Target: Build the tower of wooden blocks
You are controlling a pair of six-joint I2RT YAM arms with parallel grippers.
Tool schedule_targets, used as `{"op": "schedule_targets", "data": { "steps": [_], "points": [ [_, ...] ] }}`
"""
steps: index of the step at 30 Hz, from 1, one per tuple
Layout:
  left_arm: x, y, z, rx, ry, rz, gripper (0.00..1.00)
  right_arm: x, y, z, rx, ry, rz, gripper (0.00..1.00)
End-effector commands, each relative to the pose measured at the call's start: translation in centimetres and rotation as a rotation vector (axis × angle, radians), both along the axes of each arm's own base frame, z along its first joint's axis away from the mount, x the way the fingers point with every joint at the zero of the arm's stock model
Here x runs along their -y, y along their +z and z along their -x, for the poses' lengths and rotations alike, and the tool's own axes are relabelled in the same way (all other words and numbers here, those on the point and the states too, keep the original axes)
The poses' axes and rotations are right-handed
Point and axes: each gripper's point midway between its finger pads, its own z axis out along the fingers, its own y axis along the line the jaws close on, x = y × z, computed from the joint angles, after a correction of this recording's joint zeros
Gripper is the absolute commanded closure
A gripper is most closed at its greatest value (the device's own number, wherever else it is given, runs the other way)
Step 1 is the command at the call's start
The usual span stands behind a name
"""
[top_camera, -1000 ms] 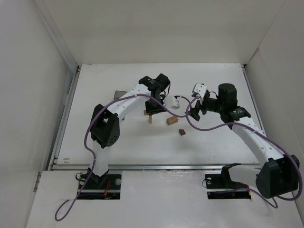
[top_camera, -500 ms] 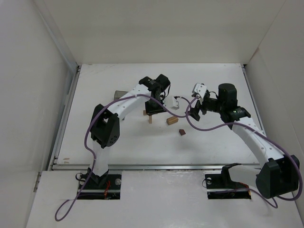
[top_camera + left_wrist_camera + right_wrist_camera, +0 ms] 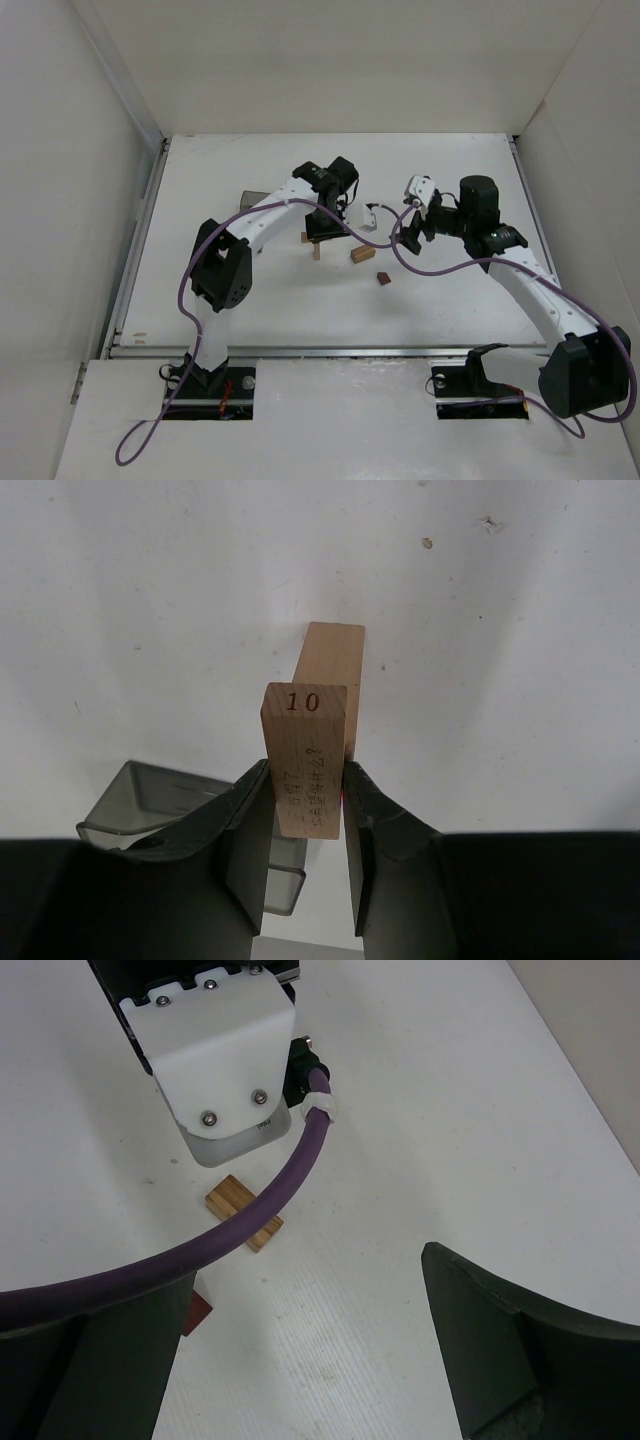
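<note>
Tower parts: four seen, all tiny beside the arms.

Grip of left claw point(image 3: 305, 780): narrowed onto a light-tan wooden block point(image 3: 305, 745), pinched at its lower half between both pads, end face turned up toward the wrist camera. Stamped "10" on that end face; small dark characters down the long side, not legible. Square-cut, pale even grain, clean edges.

Just behind it, second light-tan block point(image 3: 333, 660), same cross-section, standing on the white tabletop point(image 3: 520, 630). Touching the held one or not: cannot tell. Both under the left wrist, near mid-tabletop in the top view.

To the right of those, lying flat: third tan block point(image 3: 245, 1213), darker stripes across its grain, apart from the rest. Nearer the arm bases, small reddish-brown block point(image 3: 383, 279), alone on the tabletop; half hidden behind a finger in the right wrist view.

State of right claw point(image 3: 300, 1360): spread fully wide, gripping nothing, raised over the tabletop with the striped block and the reddish one ahead of it. Purple cable point(image 3: 200, 1245) crossing that view.

Grey translucent box point(image 3: 150, 800) low at the left of the left wrist view, partly behind a finger.
</note>
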Motion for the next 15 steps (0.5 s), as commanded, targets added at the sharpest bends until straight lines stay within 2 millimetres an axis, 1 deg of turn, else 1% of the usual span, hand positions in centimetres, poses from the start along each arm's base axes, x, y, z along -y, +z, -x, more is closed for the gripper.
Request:
{"op": "schedule_targets", "data": {
  "steps": [1,2,4,5,6,8,15],
  "points": [
    [-0.07,-0.08,0.5,-0.009,-0.021,-0.011,0.85,-0.11,1.61,-0.03,0.062,0.011,-0.015,0.0],
    [-0.07,-0.08,0.5,-0.009,-0.021,-0.011,0.85,-0.11,1.61,-0.03,0.062,0.011,-0.015,0.0],
    [-0.07,-0.08,0.5,-0.009,-0.021,-0.011,0.78,-0.11,1.61,-0.03,0.062,0.011,-0.015,0.0],
    [-0.07,-0.08,0.5,-0.009,-0.021,-0.011,0.78,-0.11,1.61,-0.03,0.062,0.011,-0.015,0.0],
    [-0.07,-0.08,0.5,-0.009,-0.021,-0.011,0.72,-0.11,1.61,-0.03,0.062,0.011,-0.015,0.0],
    [-0.07,-0.08,0.5,-0.009,-0.021,-0.011,0.68,-0.11,1.61,-0.03,0.062,0.011,-0.015,0.0],
    [-0.07,-0.08,0.5,-0.009,-0.021,-0.011,0.66,-0.11,1.61,-0.03,0.062,0.011,-0.015,0.0]
  ]
}}
